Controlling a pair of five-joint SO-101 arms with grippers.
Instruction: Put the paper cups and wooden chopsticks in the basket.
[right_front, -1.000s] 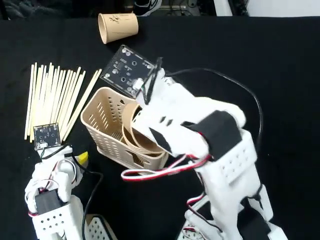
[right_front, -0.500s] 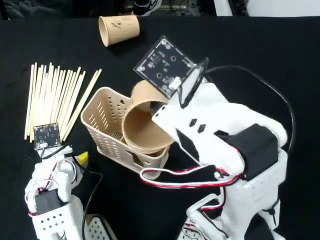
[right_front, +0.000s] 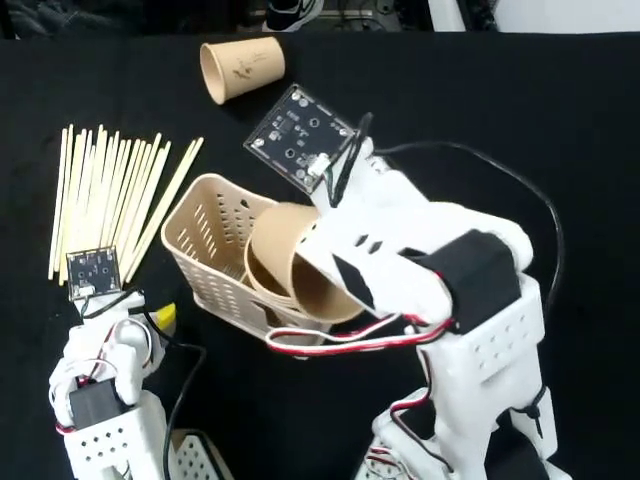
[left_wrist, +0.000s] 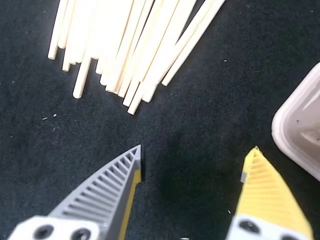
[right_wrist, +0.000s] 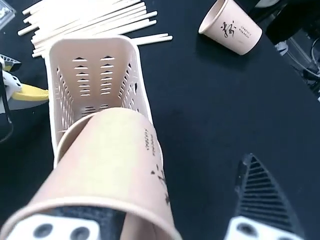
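A paper cup (right_front: 318, 288) (right_wrist: 107, 165) leans slanted on the near end of the beige basket (right_front: 205, 250) (right_wrist: 91, 41). It lies over one finger of my right gripper (right_wrist: 200, 185). The other finger stands well clear of the cup, so the gripper is open. A curved cup rim (right_front: 262, 262) shows inside the basket beside it. A second paper cup (right_front: 240, 65) (right_wrist: 232, 27) lies on its side at the back. Wooden chopsticks (right_front: 110, 195) (left_wrist: 130, 45) (right_wrist: 90, 20) are spread left of the basket. My left gripper (right_front: 150, 312) (left_wrist: 195, 160) is open above bare cloth, just short of their ends.
The black cloth (right_front: 560, 120) stretches free to the right of the arm. A corner of the basket (left_wrist: 300, 135) sits close to my left gripper's yellow finger (right_wrist: 25, 92). Cables (right_front: 320, 345) hang from the right arm near the basket.
The right arm swung right, then back toward the basket. The cup under it stayed slanted. The left arm kept still.
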